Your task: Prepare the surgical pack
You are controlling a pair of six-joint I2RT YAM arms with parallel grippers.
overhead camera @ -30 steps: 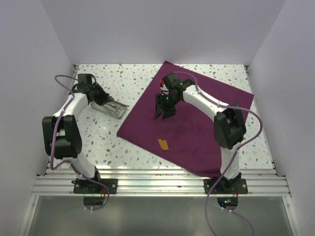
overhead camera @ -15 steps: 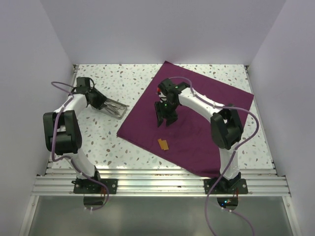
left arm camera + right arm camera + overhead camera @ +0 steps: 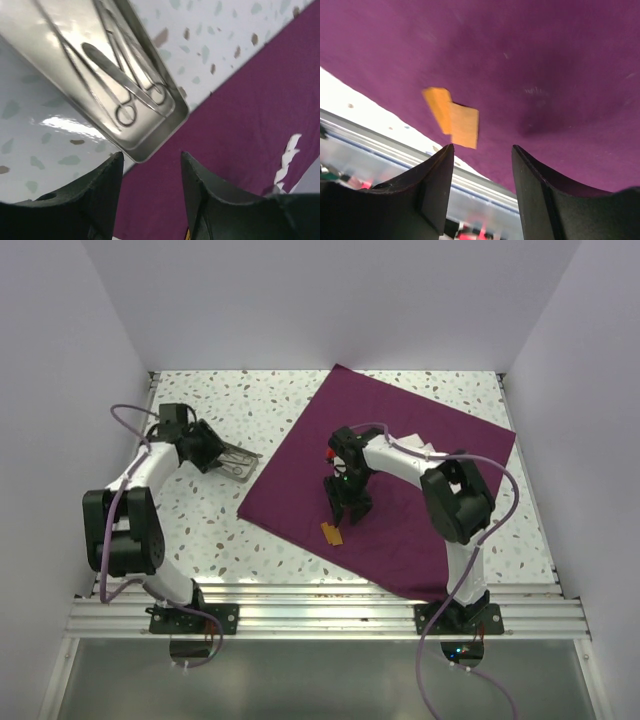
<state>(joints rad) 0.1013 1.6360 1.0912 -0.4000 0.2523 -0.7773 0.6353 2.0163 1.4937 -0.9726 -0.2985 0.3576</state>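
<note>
I see the speckled table (image 3: 200, 530) as the largest item, with both arm bases at its near edge. The surgical pack is laid out in parts. Its plum-purple cloth (image 3: 390, 540) lies flat and unfolded as a large square, turned diamond-wise, and covers the centre and right of the table. The metal tray (image 3: 232, 462) rests on bare table to the left of the cloth, one corner just beside the cloth's left edge. The left gripper (image 3: 212, 452) is at the tray. In the left wrist view its fingers stand spread with nothing between them, and the tray corner lies just beyond the tips. The right gripper (image 3: 345, 508) is over the cloth, jaws likewise spread and gripping nothing. Ring-handled instruments (image 3: 127, 95) lie inside the tray. White gauze (image 3: 415, 440) lies on the cloth, partly hidden by the right arm. A small orange tag (image 3: 331, 532) lies on the cloth directly under the right gripper.
</note>
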